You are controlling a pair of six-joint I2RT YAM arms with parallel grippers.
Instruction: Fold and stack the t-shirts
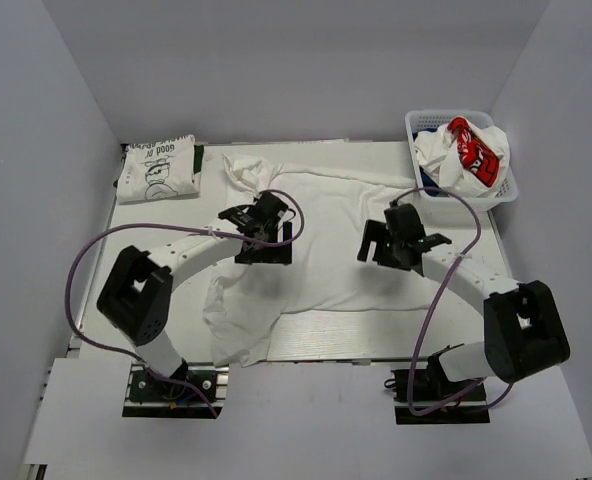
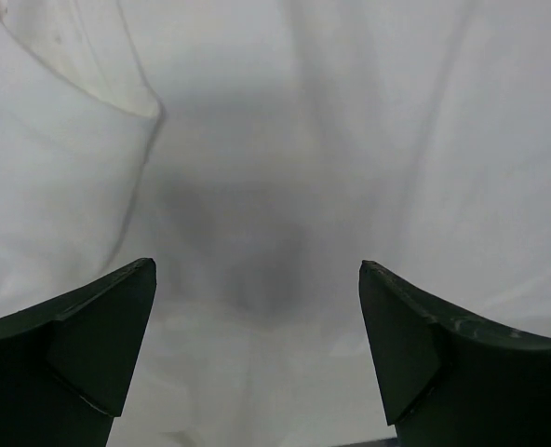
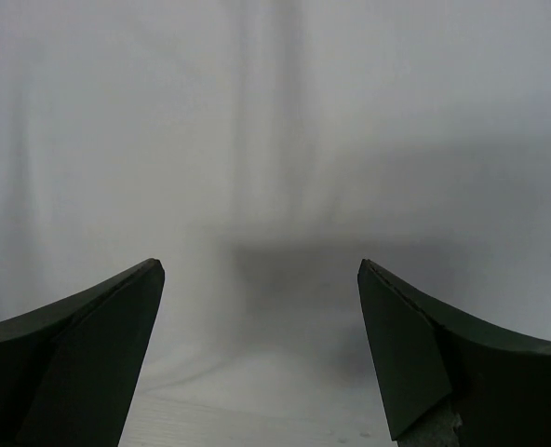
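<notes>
Reading anything here is hard. The folded tee (image 1: 158,168) at the far left corner of the table (image 1: 376,345) carries black lettering above a black line drawing, but the letters are too small to make out. In the basket (image 1: 416,122) at the far right, a crumpled white tee (image 1: 441,158) shows a red patch (image 1: 473,150) with white marks, also unreadable. A sliver of dark blue cloth (image 1: 428,182) peeks out beside it.

Only the top view shows these, along with the large white t-shirt (image 1: 336,270) spread over the middle of the table. Its near left corner is rumpled and one sleeve is bunched at the far left. The wrist views show nothing but plain white cloth, with a folded edge at the upper left of the left wrist view.

Both arms reach forward from their bases and bend inward over the shirt, wrists tipped down. The left gripper (image 2: 257,270) hangs over the shirt's left half, fingers spread wide with nothing between them. The right gripper (image 3: 260,270) hangs over the right half, likewise spread and empty. Whether the fingertips touch the cloth I cannot tell.
</notes>
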